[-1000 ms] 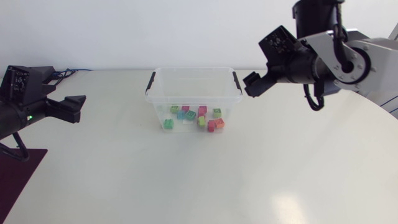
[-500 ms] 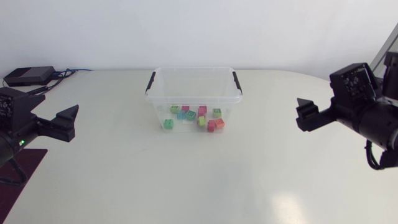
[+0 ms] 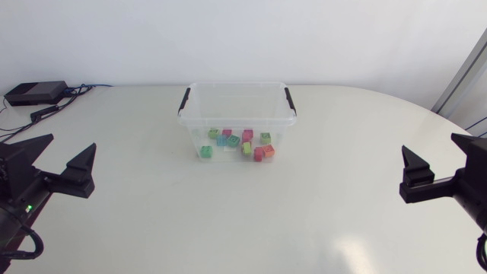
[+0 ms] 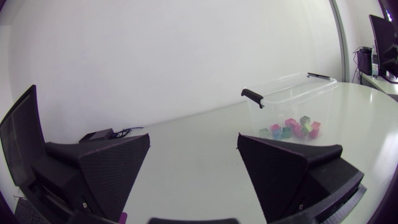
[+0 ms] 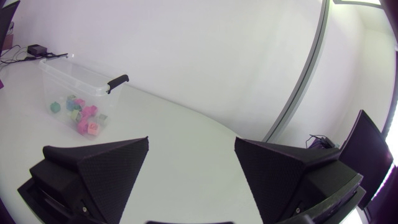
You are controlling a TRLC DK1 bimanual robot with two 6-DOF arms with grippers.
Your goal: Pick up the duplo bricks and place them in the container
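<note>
Well ahead of both jaws, bricks (image 3: 233, 141)

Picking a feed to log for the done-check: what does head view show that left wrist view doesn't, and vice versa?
Head only: the right gripper, fingers open and empty, and a top-down look into the container. Left wrist only: dark monitors at the left and right edges, and a side-on look at the duplo bricks through the clear wall, ahead of its fingers. Both: the left gripper, open with nothing between its fingers, the container, and the bricks lying inside it. No brick shows loose on the table.
</note>
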